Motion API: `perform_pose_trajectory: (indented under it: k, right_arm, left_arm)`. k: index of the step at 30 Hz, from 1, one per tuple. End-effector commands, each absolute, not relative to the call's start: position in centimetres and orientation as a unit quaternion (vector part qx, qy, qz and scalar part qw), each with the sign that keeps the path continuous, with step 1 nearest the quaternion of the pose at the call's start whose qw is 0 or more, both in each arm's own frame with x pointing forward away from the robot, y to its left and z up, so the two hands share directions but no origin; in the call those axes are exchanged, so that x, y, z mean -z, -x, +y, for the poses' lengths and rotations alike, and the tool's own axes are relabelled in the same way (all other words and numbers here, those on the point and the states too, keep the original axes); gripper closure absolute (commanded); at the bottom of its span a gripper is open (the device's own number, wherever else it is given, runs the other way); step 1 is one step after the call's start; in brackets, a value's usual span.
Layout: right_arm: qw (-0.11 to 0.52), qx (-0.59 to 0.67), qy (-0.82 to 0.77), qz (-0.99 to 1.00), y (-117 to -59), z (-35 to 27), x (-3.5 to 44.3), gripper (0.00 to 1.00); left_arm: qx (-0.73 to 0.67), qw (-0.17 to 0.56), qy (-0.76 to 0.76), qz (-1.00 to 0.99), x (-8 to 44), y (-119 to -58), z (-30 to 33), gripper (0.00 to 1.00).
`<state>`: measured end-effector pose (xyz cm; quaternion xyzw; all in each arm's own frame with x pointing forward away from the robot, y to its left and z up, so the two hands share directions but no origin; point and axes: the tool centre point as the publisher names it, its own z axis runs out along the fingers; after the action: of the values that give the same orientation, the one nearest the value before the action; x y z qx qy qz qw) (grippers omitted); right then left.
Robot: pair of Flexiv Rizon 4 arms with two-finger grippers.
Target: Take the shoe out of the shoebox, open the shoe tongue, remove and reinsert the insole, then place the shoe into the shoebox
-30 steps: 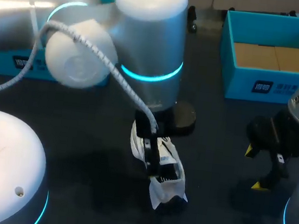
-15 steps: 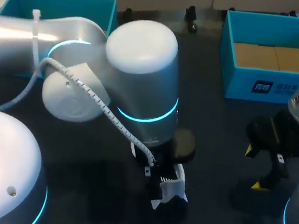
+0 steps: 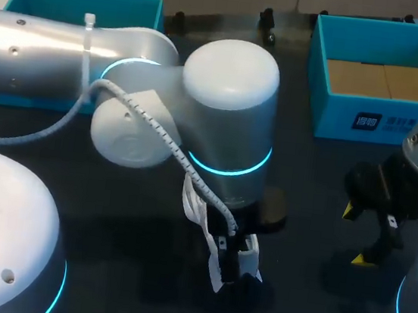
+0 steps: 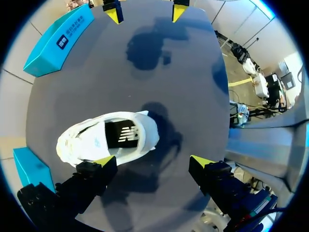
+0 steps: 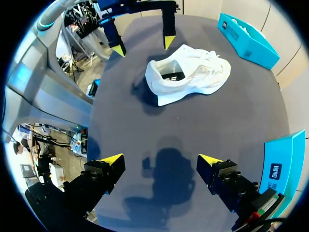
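Removal done: white mesh sneaker (image 4: 108,140) is lying outside the blue cardboard shoebox (image 3: 411,124), just ahead of one finger of the left gripper (image 4: 153,162), which is being held spread and empty. Right gripper (image 5: 161,159) is likewise spread, sneaker well ahead. Black insole (image 4: 121,135) is seemingly seated; reboxing is being left undone.

The table (image 3: 305,214) has a dark, matt grey top. Seen from the head view, three things lie directly on it. A white shoe (image 5: 193,77) stands on its sole near the middle, a little toward 6 o'clock, its opening facing up and a dark insole showing inside. An open blue shoebox (image 3: 373,123) sits at about 1 o'clock, near the far edge. A second blue box (image 3: 83,3) sits at about 10 o'clock, also by the far edge, with the shoe's toe turned toward it. All three stand well apart. Soft shadows fall on the bare top beside the shoe.
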<state>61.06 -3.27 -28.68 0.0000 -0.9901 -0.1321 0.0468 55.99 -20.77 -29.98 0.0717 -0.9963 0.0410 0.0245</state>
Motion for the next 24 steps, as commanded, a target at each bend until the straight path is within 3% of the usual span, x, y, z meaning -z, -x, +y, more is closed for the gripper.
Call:
perform_pose_trajectory:
  k: [1,24]
  right_arm:
    - [0.047,0.131,0.0,-0.99,-61.1,-3.2,28.8,0.0]
    - [0.047,0.131,0.0,-0.99,-61.1,-3.2,28.8,0.0]
  left_arm:
    - [-0.041,0.032,-0.076,-0.996,31.3,-55.8,-22.4,0.0]
    - [-0.044,0.036,-0.077,-0.995,36.0,-55.5,-23.3,0.0]
